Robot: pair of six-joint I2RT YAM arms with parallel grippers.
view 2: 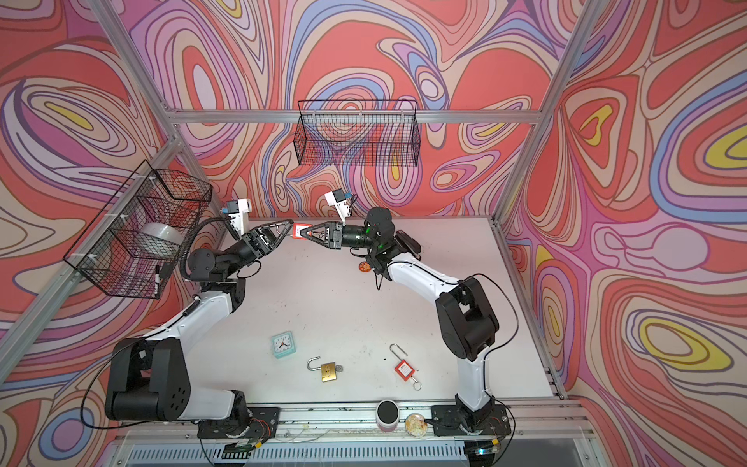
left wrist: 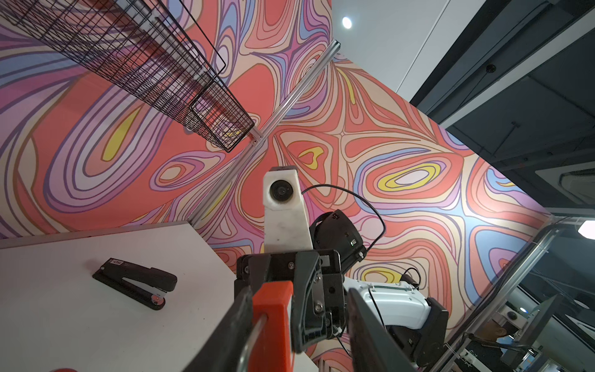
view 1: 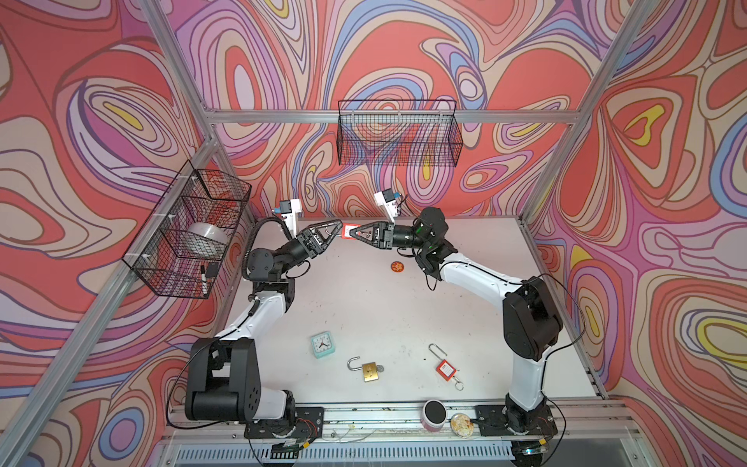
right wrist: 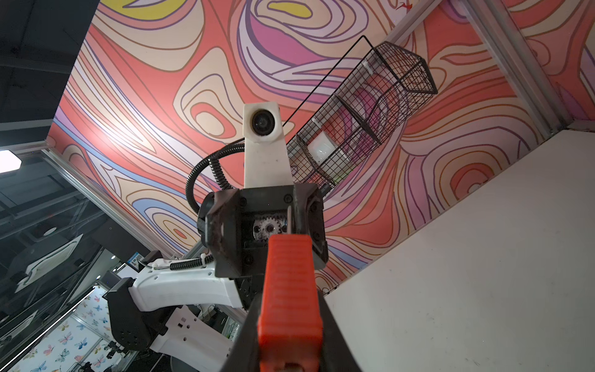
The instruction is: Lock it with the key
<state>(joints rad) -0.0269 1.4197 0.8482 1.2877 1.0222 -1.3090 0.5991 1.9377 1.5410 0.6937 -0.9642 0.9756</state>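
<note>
Red padlock held off the table between two pincers, upper centre of both top views.
The right pincer is clamped on the red padlock's body. The left pincer stands with its jaws apart around the other end, and the left wrist view shows a gap beside one finger. The lock's end is too small to show whether a key sits in it.

Bright, even overhead light fills both top views; shadows on the white table are faint and soft. In the wrist views a ceiling lamp glares, the wall shows a washed-out sheen, and the near red padlock is blurred.
</note>
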